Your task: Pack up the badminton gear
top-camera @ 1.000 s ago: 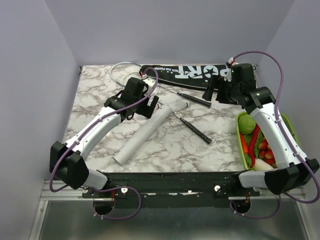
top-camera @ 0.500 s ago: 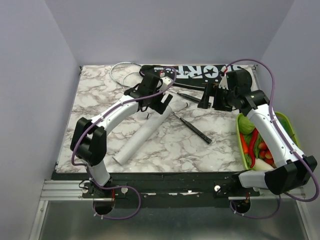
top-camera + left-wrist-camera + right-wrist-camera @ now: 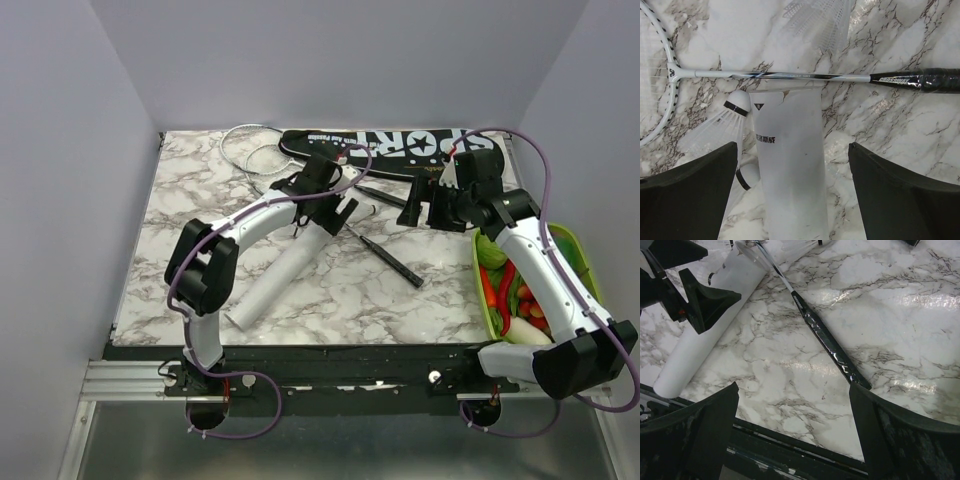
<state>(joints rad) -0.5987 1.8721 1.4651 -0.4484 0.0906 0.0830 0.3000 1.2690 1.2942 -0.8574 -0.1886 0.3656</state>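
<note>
Rackets (image 3: 392, 264): lay loose on counter (image 3: 200, 190), near black bag (image 3: 400, 146) at far edge. Judged light, springy, strings fragile; best taken at black stems (image 3: 830, 345). Left end effector (image 3: 792, 150): gaped empty above white tube (image 3: 280, 275). Right end effector (image 3: 793, 387): released, empty too.

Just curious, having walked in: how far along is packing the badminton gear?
Nothing looks packed: the near racket and far racket lie outside the SPORT bag, and shuttlecocks sit loose by the white tube. Nothing is held: the left gripper hangs open over the tube's mouth, the right gripper open near the racket handles. All the bagging is left.
</note>
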